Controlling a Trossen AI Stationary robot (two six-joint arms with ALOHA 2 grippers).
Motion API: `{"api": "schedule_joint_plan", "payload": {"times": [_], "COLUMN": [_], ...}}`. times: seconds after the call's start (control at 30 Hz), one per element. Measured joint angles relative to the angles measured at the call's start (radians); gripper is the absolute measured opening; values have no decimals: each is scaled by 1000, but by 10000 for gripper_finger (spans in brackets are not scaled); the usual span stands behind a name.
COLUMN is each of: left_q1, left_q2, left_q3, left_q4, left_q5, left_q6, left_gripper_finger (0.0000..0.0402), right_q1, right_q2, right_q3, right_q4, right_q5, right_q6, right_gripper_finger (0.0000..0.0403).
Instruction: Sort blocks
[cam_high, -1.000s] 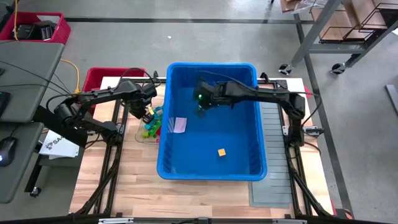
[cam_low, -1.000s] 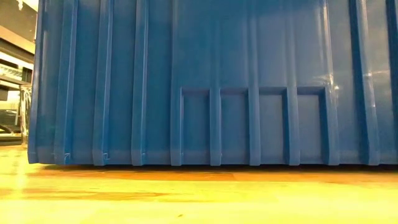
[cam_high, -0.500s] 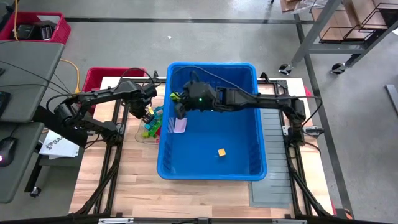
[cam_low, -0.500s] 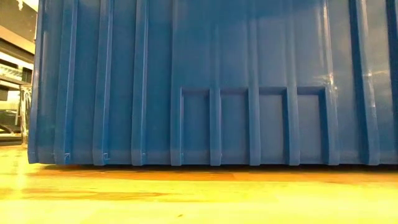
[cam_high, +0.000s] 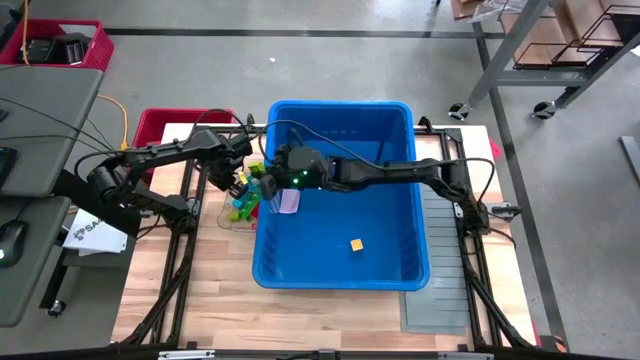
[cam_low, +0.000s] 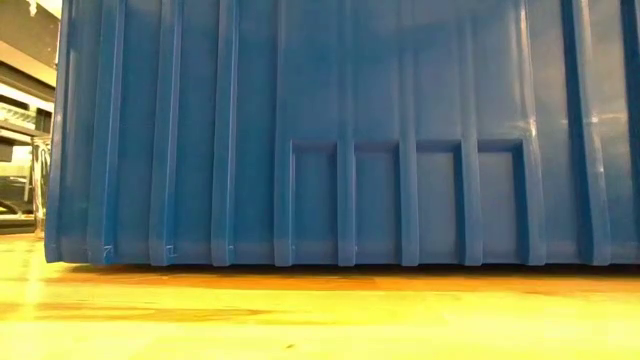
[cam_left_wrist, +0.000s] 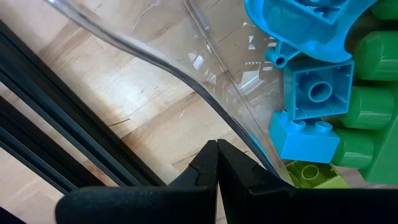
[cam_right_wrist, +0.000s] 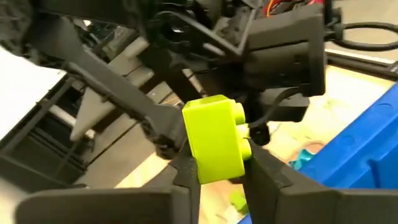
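R gripper (cam_right_wrist: 214, 177) was clamped on a small lime-green studded plastic block (cam_right_wrist: 216, 138), one dark finger (cam_right_wrist: 186, 177) on each side. In the R wrist view the block stood taller than wide, long axis running up out of the fingers, its studs pointing sideways toward the L arm's wrist housing just beyond. In the high view that gripper (cam_high: 268, 181) sat over the left wall of the big blue plastic bin (cam_high: 400, 270), w/ the lime block (cam_high: 257, 168) showing right at the rim, between bin and L arm.

L gripper (cam_left_wrist: 216, 163) had its fingers pressed together beside the thin edge of a clear plastic tray (cam_left_wrist: 186, 81); nothing was between them. In the high view it (cam_high: 238, 183) was just beside the bin's left wall, over the wooden tabletop (cam_high: 210, 290).

The tray held a heap of blocks (cam_high: 243, 205): teal ones (cam_left_wrist: 311, 118) w/ hollow undersides facing the L wrist camera, green ones (cam_left_wrist: 367, 106) next to them.

One orange cube-like block (cam_high: 355, 244) lay alone on the bin floor, well apart from a pale card (cam_high: 289, 200) near the left wall.

The low view showed only the bin's ribbed outer wall (cam_low: 340, 150), blocking everything behind it.
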Motion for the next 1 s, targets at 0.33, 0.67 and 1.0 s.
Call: {"api": "schedule_joint_plan", "payload": {"times": [0.33,0.67,1.0], "left_q1": [0,1,0], "left_q2": [0,0,0], "left_q3": [0,0,0], "left_q4": [0,3,4], "left_q5": [0,1,0], "left_q6": [-1,-1,-1], "left_gripper_finger": [0,0,0], "right_q1": [-21,-65,-133], "right_q2": [10,-43,10], "right_q3": [1,194,248], "right_q4": [-15,-376,-1053], "right_q5": [61,30,161], "right_q6": [-60,-309,-207], "right_gripper_finger": [291,306,307]}}
